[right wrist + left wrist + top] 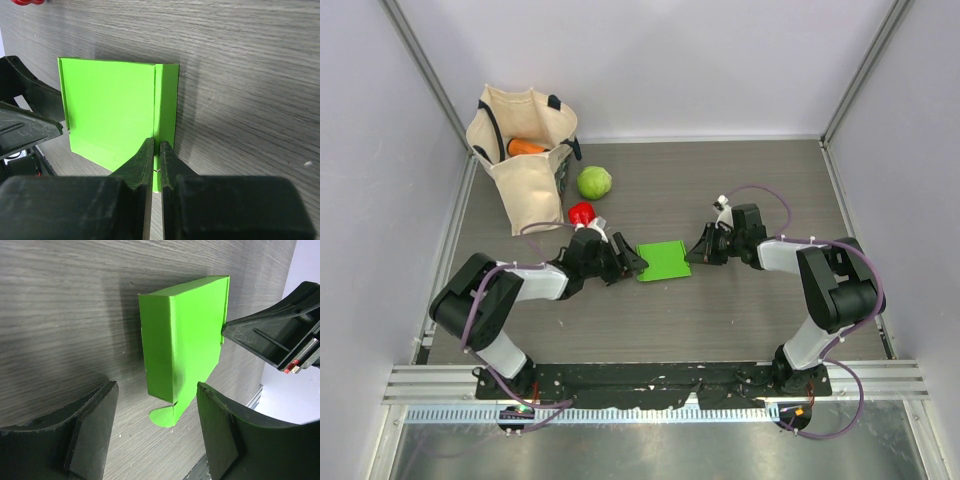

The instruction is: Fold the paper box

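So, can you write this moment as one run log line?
bright green card paper box: partly folded | left gripper: open, not touching box | right gripper: shut on box edge

A: Which items are located at the canvas bag?
B: Orange carrot: inside it. Round pale-green vegetable: just right of it. Red vegetable: near its lower right corner.

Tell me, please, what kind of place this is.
Probably a laboratory robot cell: a left arm and a right arm bolted to a metal rail, plain white walls around the table, and the paper box as a prop.
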### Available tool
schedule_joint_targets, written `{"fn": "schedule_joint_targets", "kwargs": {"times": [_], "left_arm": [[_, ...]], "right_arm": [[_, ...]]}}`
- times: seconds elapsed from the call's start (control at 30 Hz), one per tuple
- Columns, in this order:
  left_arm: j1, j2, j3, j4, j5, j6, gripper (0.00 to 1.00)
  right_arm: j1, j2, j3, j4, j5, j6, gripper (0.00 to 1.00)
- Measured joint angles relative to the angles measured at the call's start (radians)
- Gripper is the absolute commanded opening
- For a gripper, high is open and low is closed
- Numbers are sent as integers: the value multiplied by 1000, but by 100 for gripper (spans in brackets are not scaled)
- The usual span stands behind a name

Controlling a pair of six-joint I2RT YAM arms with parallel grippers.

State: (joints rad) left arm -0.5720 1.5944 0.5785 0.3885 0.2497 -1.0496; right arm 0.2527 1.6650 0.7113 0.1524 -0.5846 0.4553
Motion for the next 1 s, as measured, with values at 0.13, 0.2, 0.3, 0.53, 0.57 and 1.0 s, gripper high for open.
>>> {"fn": "schedule_joint_targets", "kwargs": {"times": [0.13,0.2,0.3,0.53,0.57,1.0], "left_arm": [[0,52,11,65,31,-32,63],[0,77,14,98,40,-51,61],[1,122,25,156,62,-82,59],[2,224,28,323,100,-174,47],[2,230,26,336,99,-182,43],[20,154,-58,336,98,-291,18]], "right_arm": [[-6,0,-3,3,-3,3,9],[-9,0,-5,5,-5,8,9],[-11,0,-8,11,-6,13,9],[-13,2,-9,13,-11,18,11],[-13,2,-9,14,-11,19,12],[114,-156,3,-181,281,-15,60]]}}
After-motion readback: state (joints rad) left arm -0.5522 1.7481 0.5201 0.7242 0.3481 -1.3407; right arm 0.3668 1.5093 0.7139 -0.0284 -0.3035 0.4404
